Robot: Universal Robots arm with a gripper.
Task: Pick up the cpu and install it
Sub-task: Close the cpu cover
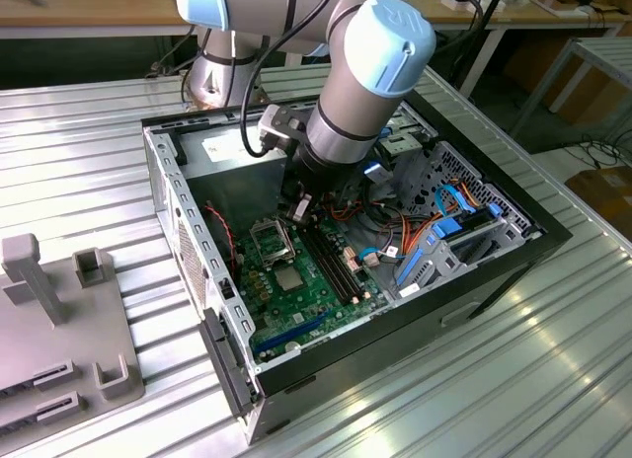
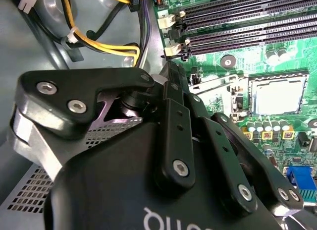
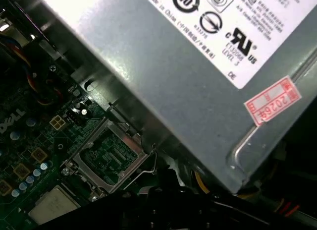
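Silver-grey tubular arm (image 1: 341,103), pale blue joint caps, black cable, black gripper (image 2: 168,141) linkage with silver screws

Silver-and-blue arm (image 1: 355,83) bent at the elbow, forearm angled steeply downward from the far bench edge, wrist pitched low. Black gripper (image 1: 299,207) at its tip, pointing down. In the second wrist view, dark linkage bars of the gripper (image 2: 168,141) folded close together.

A white label (image 3: 223,22) with certification marks and a red-printed sticker (image 3: 273,107) stand on the grey power supply (image 3: 163,86).
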